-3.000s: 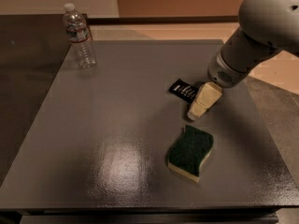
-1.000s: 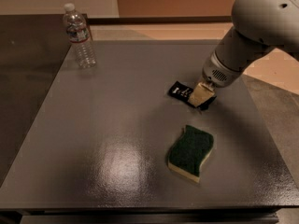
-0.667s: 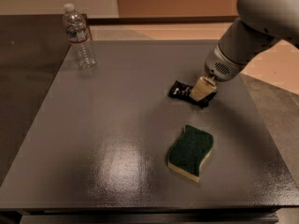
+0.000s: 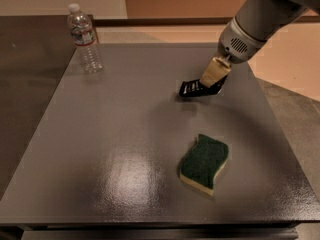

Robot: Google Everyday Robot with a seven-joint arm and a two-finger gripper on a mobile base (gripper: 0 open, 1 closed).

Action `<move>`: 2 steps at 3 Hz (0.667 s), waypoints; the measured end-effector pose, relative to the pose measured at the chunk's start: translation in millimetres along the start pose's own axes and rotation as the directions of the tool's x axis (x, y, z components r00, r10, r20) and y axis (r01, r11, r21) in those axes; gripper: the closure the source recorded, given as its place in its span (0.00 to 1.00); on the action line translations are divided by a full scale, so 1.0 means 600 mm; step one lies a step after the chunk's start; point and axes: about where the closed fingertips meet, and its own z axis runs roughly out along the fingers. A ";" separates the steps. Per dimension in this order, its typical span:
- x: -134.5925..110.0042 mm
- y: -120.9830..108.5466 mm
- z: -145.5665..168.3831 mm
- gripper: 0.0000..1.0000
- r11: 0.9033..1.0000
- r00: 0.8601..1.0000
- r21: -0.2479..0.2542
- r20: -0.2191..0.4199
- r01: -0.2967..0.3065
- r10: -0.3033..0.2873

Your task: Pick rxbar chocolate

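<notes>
The arm (image 4: 262,15) reached down from the upper right of the frame, its wrist angled toward the tabletop (image 4: 115,134). The gripper (image 4: 212,83) sat right of centre, jaws clenched on the middle of the rxbar chocolate (image 4: 192,89), which tilted just above the surface. A sponge (image 4: 205,163) lay below it, well apart, and a water bottle (image 4: 85,39) stood at upper left.
</notes>
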 end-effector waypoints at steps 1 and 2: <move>-0.026 -0.007 -0.025 1.00 1.000 1.000 -0.009 0.022 0.007 -0.006; -0.062 -0.012 -0.056 1.00 1.000 0.998 -0.021 0.068 0.022 -0.021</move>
